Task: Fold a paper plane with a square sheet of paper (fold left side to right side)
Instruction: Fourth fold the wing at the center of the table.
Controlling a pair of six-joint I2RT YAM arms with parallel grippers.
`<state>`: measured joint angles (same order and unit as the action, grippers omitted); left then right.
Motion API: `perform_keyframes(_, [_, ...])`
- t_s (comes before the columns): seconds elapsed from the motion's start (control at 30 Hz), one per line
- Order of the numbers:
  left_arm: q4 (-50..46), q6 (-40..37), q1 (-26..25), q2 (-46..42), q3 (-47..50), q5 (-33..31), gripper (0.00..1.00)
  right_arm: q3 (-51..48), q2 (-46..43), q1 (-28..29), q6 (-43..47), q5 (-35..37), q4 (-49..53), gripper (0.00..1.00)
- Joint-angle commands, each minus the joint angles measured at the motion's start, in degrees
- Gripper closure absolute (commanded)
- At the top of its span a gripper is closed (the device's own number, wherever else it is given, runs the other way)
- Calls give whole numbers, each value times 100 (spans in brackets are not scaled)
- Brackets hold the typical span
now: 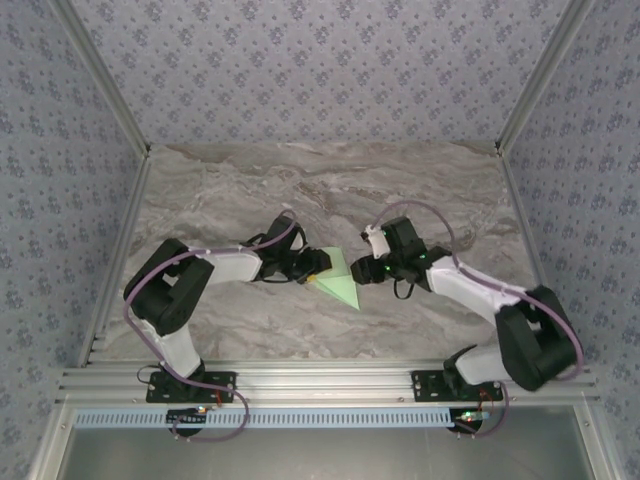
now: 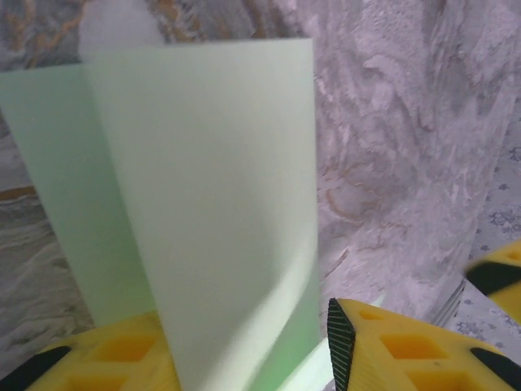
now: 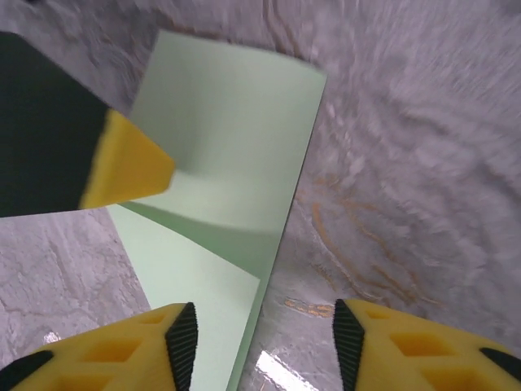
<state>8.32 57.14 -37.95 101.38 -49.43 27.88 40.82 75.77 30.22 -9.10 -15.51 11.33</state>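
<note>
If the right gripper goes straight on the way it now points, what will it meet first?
Probably the square sheet of paper, whose edge lies just ahead between the open fingers of the right gripper; the depth is unclear.

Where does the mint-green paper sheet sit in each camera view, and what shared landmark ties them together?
Top external: sheet of paper at table centre, between the two arms' ends.
Left wrist: it covers left and middle, one flap raised, lower edge between the yellow fingers.
Right wrist: it runs upper middle to lower left, a flap lifted over a flat layer.
Shared landmark: the grey marbled tabletop.
</note>
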Motion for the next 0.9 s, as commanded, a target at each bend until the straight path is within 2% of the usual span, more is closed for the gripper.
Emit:
perform_keyframes(0.0, [94, 256, -24, -119, -190, 75, 56, -335, -616, 340, 84, 519, 190, 46])
perform_keyframes(0.13, [48, 368, -23, -130, -216, 61, 56, -781, -985, 971, 59, 781, -151, 41])
perform_keyframes(0.33, [-23, 476, -21, -176, -291, 66, 56, -804, -373, 1679, 156, 1395, -592, 41])
perform_keyframes(0.53, [-280, 498, -20, -207, -451, 53, 56, -571, 284, 1895, 295, 1752, -754, 42])
perform_keyframes(0.87, [-528, 493, -21, -164, -646, 47, 56, -364, 723, 2029, 435, 2133, -799, 46])
